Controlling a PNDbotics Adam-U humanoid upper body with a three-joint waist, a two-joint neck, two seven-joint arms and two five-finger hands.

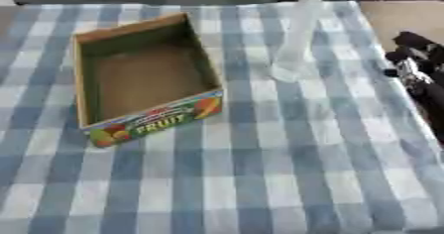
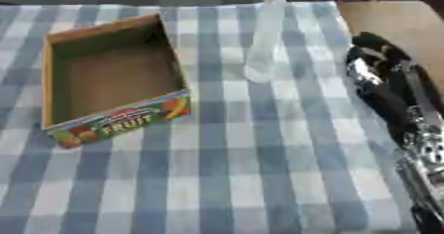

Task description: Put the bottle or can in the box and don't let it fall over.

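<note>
A tall clear plastic bottle (image 1: pixel 295 39) stands upright on the checked cloth at the back, right of centre; its top is cut off by the upper edge of the view. To its left sits an open cardboard box (image 1: pixel 154 120) with "FRUIT" and fruit pictures on its front wall, and nothing inside. My right hand (image 2: pixel 374 59) comes in along the right edge, black and silver, with its fingers fairly straight and pointing towards the far side. It holds nothing and stays apart from the bottle, to the bottle's right. My left hand does not show.
A blue and white checked tablecloth (image 1: pixel 260 178) covers the table. The table's right edge runs close beside my right arm, with a brown surface (image 1: pixel 403 17) beyond it at the back right. Dark shapes lie past the far edge.
</note>
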